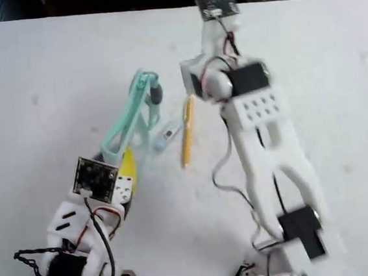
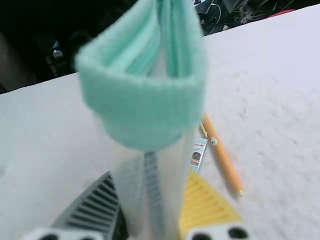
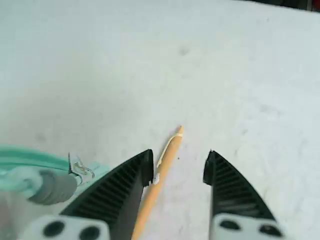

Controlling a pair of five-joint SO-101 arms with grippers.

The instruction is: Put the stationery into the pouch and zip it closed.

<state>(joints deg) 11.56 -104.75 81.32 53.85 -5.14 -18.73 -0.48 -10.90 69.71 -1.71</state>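
Pen lies pointing away from the arms on the white counter. Right gripper spread; left gripper pinches pouch.

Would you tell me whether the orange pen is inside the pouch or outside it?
Outside: the orange pen lies flat on the table, beside the mint pouch and apart from it.

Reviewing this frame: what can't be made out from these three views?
- Pouch interior, left wrist view: too close and blurred, so contents and zip state cannot be told.
- Small flat item beside the pen, high view: too small to identify.
- Pen's lower end, right wrist view: partly behind a finger of the open right gripper.
- Grey object at the pouch's far end, high view: blurred, so inside or outside is unclear.
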